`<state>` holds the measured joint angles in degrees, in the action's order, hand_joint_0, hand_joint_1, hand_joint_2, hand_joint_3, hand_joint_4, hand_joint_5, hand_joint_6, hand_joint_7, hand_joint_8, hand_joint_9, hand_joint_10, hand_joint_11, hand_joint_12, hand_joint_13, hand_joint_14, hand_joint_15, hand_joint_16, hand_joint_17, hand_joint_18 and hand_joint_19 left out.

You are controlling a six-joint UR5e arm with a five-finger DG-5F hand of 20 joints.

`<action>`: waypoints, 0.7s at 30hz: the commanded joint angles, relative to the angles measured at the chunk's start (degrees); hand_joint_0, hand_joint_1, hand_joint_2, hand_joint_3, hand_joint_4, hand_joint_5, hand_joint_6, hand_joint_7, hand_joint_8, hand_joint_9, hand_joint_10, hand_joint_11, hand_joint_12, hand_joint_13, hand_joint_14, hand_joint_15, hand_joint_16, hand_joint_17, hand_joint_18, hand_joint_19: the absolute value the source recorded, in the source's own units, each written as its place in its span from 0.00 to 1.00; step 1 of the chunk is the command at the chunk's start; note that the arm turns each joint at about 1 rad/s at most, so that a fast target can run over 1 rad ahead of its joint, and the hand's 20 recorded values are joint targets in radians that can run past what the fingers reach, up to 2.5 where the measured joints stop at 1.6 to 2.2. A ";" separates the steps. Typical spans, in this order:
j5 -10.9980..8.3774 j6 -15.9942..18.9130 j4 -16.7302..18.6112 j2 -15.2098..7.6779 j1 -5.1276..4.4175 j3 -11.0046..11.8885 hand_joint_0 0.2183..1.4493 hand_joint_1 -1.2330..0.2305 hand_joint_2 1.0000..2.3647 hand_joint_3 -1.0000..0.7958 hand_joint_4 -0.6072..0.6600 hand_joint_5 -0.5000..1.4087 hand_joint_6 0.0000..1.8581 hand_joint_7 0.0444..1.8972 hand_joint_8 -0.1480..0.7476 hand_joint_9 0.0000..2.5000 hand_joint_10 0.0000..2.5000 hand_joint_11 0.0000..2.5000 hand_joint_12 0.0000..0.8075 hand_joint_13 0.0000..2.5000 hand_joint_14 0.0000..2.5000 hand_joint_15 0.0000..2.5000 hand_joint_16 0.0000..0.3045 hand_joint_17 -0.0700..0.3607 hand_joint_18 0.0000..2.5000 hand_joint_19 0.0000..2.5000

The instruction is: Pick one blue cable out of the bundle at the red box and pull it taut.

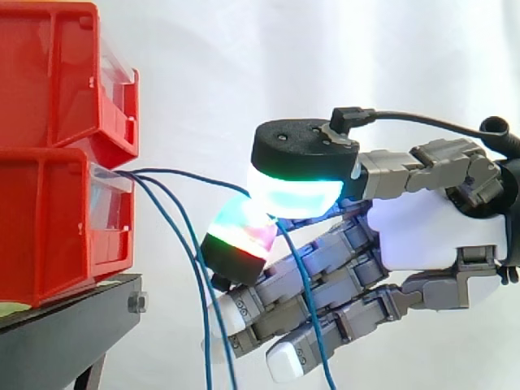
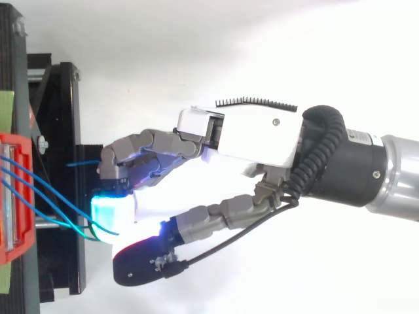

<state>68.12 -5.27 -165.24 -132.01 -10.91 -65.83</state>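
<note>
"Starting big: two red bins (image 1: 57,162) stacked on the black stand (image 1: 73,313), and the hand (image 1: 431,231) reaching in level towards them. Where's our cable?"

"Three blue strands spill from the front of the lower bin. The other two cables (image 1: 201,317) droop down past the lower fingertips, outside the pinch. The top blue cable (image 1: 187,173) runs nearly level from the bin's mouth straight to the hand."

"And the hand has it?"

"Looks that way! Thumb pad (image 1: 296,195) above, fingertip pad (image 1: 240,236) below, closed together on that one strand, its loose tail dropping away underneath. The remaining fingers lie fairly straight beneath, holding nothing."

"So what does the pull turn on?"

"Direction. The bin sits dead ahead of the fingertips, and the cable's line points right back at it. I'd judge the move is a straight retreat along that line, away from the bin, until the strand goes tight. My worry would be the thin cable slipping between the pads"
</note>
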 commanded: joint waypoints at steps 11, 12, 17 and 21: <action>0.00 0.00 0.01 0.00 0.01 0.00 0.32 0.31 0.02 0.50 0.71 0.23 0.27 0.73 0.50 0.31 0.01 0.18 0.48 0.18 0.00 0.05 0.17 0.44 0.24 0.16; 0.00 0.00 0.01 0.00 0.01 0.00 0.32 0.31 0.02 0.50 0.71 0.23 0.27 0.76 0.51 0.31 0.01 0.19 0.48 0.18 0.00 0.05 0.18 0.44 0.24 0.16; -0.09 0.00 0.01 0.00 0.01 0.09 0.30 0.30 0.02 0.51 0.69 0.22 0.29 0.79 0.52 0.31 0.01 0.21 0.49 0.18 0.00 0.05 0.18 0.45 0.24 0.16; 0.00 0.00 0.01 0.00 -0.07 0.00 0.29 0.30 0.02 0.51 0.67 0.21 0.31 0.79 0.53 0.30 0.01 0.22 0.50 0.18 0.00 0.05 0.18 0.45 0.24 0.16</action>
<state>68.04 -5.27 -165.24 -132.01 -10.92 -65.82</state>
